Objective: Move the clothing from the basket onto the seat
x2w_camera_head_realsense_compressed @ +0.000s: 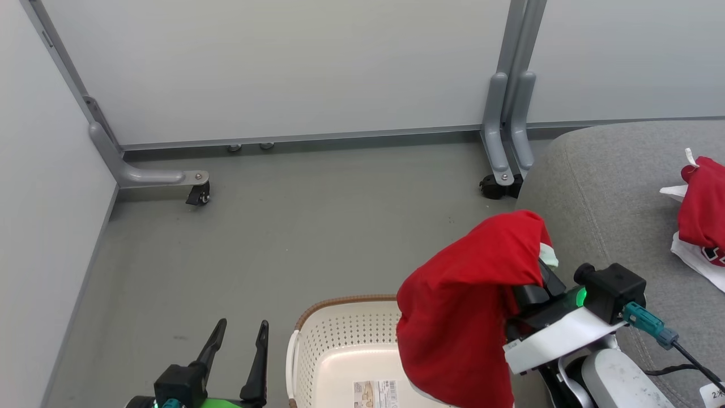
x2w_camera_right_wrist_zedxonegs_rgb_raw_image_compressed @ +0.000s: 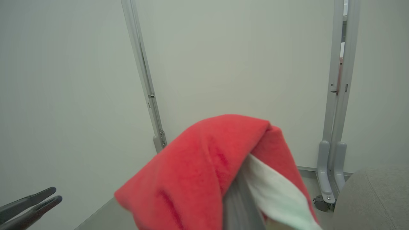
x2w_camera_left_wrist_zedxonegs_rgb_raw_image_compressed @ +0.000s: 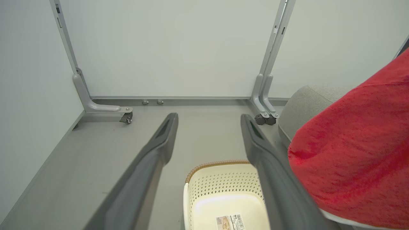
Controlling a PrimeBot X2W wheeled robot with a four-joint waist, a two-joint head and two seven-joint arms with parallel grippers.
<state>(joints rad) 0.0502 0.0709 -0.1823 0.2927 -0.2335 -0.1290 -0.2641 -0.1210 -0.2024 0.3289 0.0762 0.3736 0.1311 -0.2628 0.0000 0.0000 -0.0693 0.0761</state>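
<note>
A: What lies to the left of the basket (x2w_camera_head_realsense_compressed: 340, 340)?

B: Grey floor (x2w_camera_head_realsense_compressed: 272, 226). Behind the basket stand pale partition panels (x2w_camera_head_realsense_compressed: 283, 68) on grey feet, and the foot to its far left carries a black castor (x2w_camera_head_realsense_compressed: 198, 195). Just beside the basket's left wall is the robot's left tool (x2w_camera_head_realsense_compressed: 242, 324). Its two dark fingers are spread wide with nothing between them.

A: And the basket itself?

B: It sits on the floor, cream and perforated, with a brown woven-look rim. A label sticker (x2w_camera_head_realsense_compressed: 375, 394) shows on its bare bottom.

A: Where is the clothing?

B: One red garment (x2w_camera_head_realsense_compressed: 464, 300) hangs over the basket's right side, and its lower end runs out of the bottom of the head view. It is draped over the right tool (x2w_camera_right_wrist_zedxonegs_rgb_raw_image_compressed: 239, 204), whose fingers are pressed together and pinch the fabric. Red cloth and a white trim cover most of the fingers, so the exact point of the grip is hidden.

A: What is to the right of the basket?

B: The seat (x2w_camera_head_realsense_compressed: 600, 187), a large grey cushion with a rounded corner and a stitched seam, just beside the basket. The right arm's wrist hangs above its near left edge. Well to the right of the basket, a second garment (x2w_camera_head_realsense_compressed: 702, 209) lies on the seat. It is red over white with a bit of black-and-white print, and the picture's edge cuts it off.
</note>
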